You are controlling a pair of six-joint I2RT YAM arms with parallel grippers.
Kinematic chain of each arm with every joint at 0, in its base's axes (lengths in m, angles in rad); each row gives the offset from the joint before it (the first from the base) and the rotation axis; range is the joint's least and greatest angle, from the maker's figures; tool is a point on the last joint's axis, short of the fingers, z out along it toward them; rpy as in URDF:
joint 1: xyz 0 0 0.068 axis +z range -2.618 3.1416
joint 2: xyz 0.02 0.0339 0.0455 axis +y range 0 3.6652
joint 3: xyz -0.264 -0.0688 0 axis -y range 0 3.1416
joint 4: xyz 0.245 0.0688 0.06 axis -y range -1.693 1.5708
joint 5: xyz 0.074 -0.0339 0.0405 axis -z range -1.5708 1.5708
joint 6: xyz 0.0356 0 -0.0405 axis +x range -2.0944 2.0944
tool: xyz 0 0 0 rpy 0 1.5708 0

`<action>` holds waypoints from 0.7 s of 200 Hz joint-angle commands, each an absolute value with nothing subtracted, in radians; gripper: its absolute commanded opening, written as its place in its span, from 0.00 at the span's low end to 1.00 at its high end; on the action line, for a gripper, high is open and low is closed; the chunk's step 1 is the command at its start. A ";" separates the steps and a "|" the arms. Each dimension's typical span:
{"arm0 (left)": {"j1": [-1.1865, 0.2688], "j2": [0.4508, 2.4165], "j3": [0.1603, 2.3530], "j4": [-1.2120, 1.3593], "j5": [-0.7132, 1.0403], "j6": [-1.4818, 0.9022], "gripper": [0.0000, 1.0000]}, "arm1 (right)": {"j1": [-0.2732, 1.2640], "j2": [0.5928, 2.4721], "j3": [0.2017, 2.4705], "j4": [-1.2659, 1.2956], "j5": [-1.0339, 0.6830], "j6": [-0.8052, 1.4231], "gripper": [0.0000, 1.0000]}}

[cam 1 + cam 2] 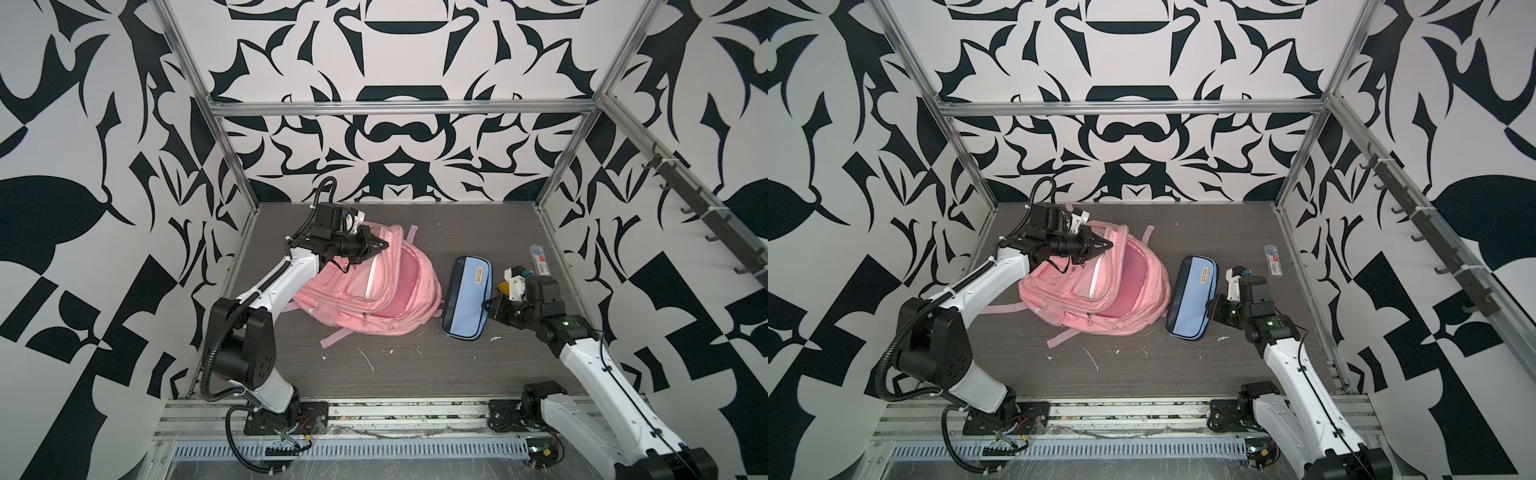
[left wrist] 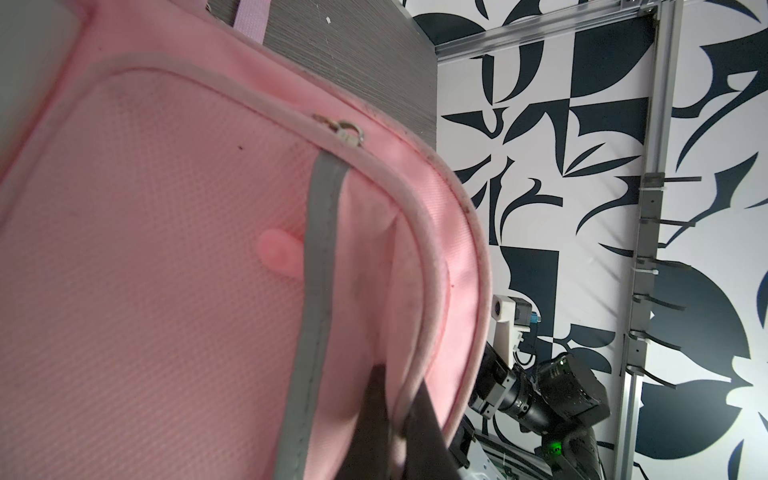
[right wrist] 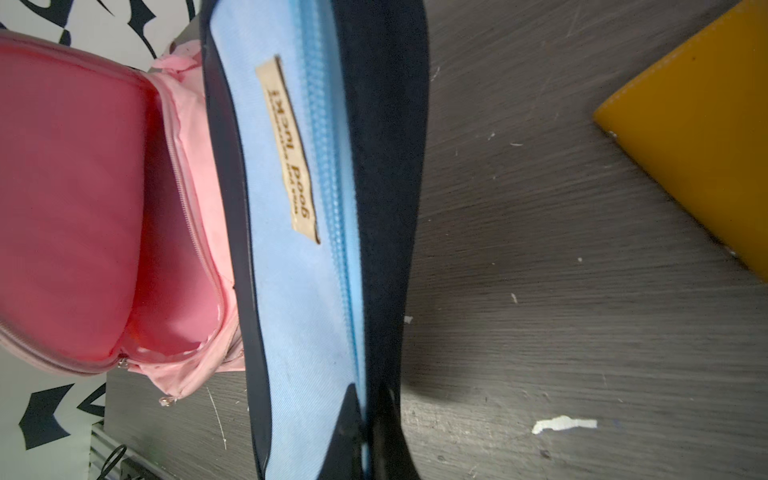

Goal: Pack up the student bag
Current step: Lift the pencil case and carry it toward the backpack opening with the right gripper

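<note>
The student bag [image 1: 374,291] lies left of centre on the surface [image 1: 415,365]. The pencil case [image 1: 465,299] sits just to its right, and a small packet [image 1: 539,258] lies behind the case near the right edge. The left end effector [image 1: 384,245] pinches the bag's rear flap, and the right end effector [image 1: 488,305] pinches the case's right side.

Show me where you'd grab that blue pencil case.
By the zip seam of the pencil case, coming from the side away from the student bag. The seam ridge is thin enough to pinch, the bag crowds the other side, and the right gripper pinches there.
</note>
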State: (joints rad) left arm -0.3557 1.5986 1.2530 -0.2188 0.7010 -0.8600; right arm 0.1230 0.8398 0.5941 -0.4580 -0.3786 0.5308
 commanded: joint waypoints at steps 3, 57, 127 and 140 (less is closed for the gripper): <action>-0.359 1.585 1.304 -0.111 0.773 -0.854 0.00 | 0.134 0.855 0.657 -0.345 -0.429 0.541 0.00; -0.360 1.582 1.295 -0.071 0.770 -0.879 0.00 | 0.235 0.966 0.714 -0.259 -0.381 0.610 0.00; -0.368 1.565 1.255 -0.041 0.760 -0.907 0.00 | 0.453 1.197 0.855 -0.115 -0.293 0.687 0.00; -0.368 1.565 1.240 -0.021 0.761 -0.921 0.00 | 0.464 1.247 0.874 -0.070 -0.298 0.705 0.00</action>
State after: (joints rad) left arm -0.3592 1.5986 1.2480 -0.1574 0.7040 -0.9020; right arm 0.4412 1.1912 0.8059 -0.2146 -0.3168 0.6498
